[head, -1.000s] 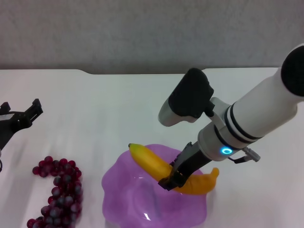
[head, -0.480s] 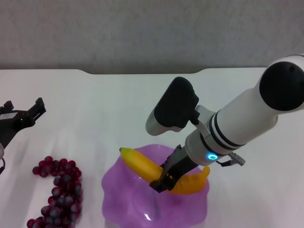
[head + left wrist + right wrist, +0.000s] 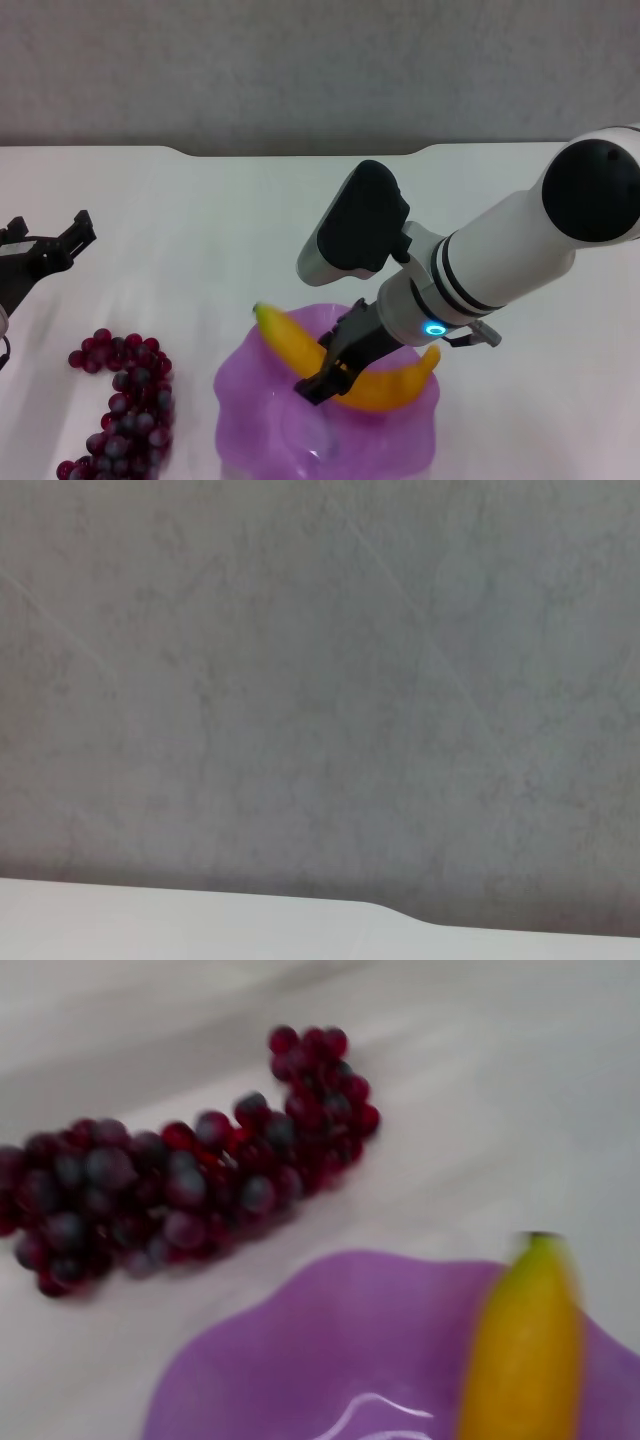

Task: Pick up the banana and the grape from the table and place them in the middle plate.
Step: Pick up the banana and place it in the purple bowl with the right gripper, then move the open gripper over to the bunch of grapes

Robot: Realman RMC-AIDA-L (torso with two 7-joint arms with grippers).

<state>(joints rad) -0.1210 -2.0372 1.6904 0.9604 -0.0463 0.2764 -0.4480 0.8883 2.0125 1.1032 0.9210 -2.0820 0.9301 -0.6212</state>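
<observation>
The counter [image 3: 200,210] spread white beneath both arms. The middle plate [image 3: 260,420] sat directly under the right hand [image 3: 335,365], its purple scalloped rim reaching out past the hand on every side. The right hand was opening around the banana's middle, letting it go in the plate's bowl. Over the last second the hand had moved the banana only slightly leftward over the plate, so its green-tipped end now hung just over the plate's left rim. By my reading, the carry was done and the release had begun. The grape [image 3: 130,400] lay on the counter well to the left of the right hand, just beside the plate and untouched; it would be the second pick. The left hand [image 3: 55,245] hovered beyond the grape with its fingers spread, idle.
</observation>
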